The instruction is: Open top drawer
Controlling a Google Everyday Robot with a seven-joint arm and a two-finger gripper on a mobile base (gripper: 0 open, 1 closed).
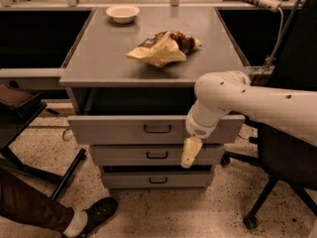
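The top drawer [124, 129] is the widest grey drawer of the cabinet. It stands pulled out, with a dark gap behind its front. Its small black handle [157, 129] sits at the centre. Two narrower drawers [129, 154] lie below it, each with a like handle. My gripper [190, 152] hangs from the white arm [247, 100], just right of the handles. It is in front of the middle drawer's right part and holds nothing that shows.
A crumpled snack bag [162, 47] and a white bowl [122, 13] lie on the cabinet top [99, 58]. An office chair [277, 172] stands at the right. A person's leg and black shoe [94, 213] are at lower left, next to a dark stand [29, 133].
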